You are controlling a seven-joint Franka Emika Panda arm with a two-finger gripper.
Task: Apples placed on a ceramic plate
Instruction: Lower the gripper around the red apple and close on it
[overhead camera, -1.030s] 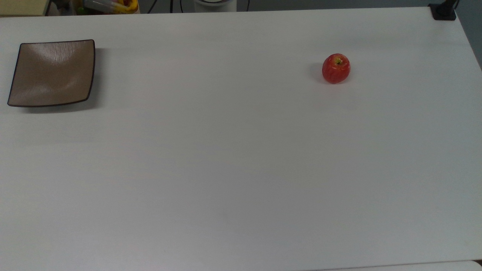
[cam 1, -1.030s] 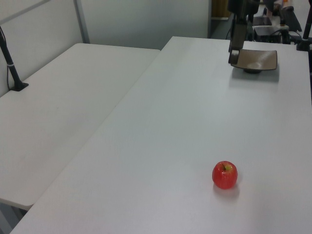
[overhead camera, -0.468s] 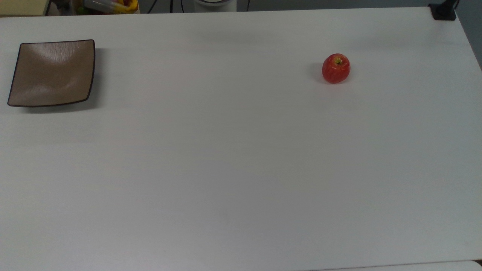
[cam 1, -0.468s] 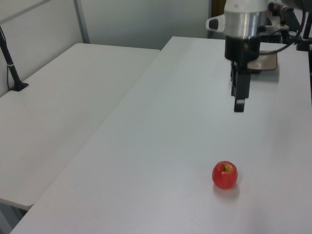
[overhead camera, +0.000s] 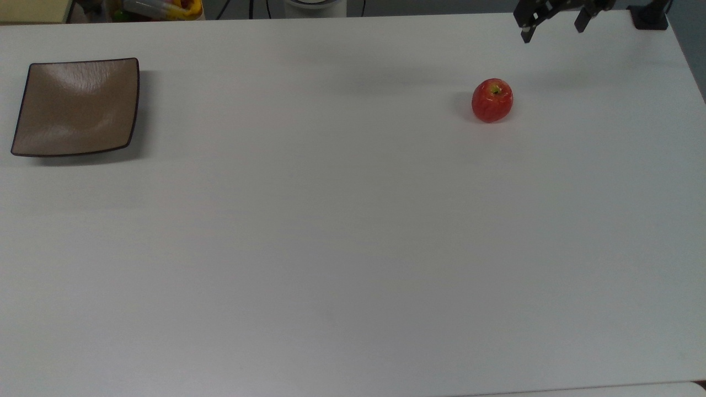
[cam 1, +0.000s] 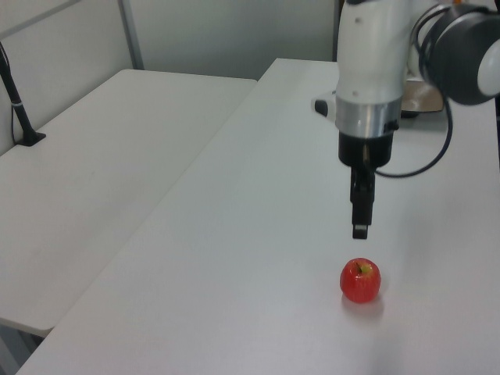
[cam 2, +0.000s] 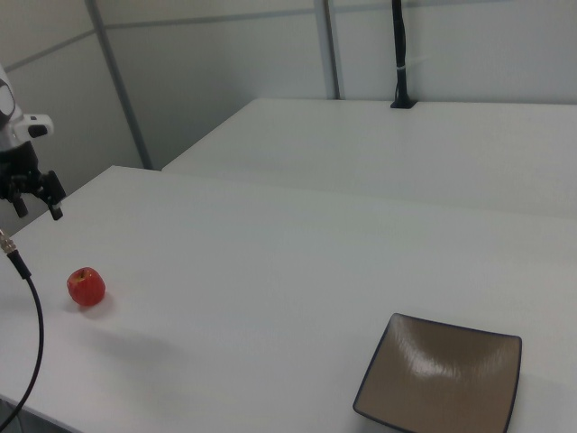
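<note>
I have the gripper [overhead camera: 553,26] hanging in the air with nothing in it; in the top view its two dark fingers [overhead camera: 528,25] stand apart with a wide gap between them, at the far edge of the white table [overhead camera: 353,248]. From the left view I see the gripper [cam 1: 360,212] pointing straight down, raised above the table and just beyond the apple [cam 1: 360,280], not touching it. In the right view it sits at the right view's left edge [cam 2: 36,198], above and behind the apple [cam 2: 86,286]. The apple [overhead camera: 492,100] rests on the table with its stem dimple up. The ceramic plate [overhead camera: 74,107] lies flat at the top view's far left, well apart from the apple, with nothing on it; in the right view it is near the lower right [cam 2: 442,379].
</note>
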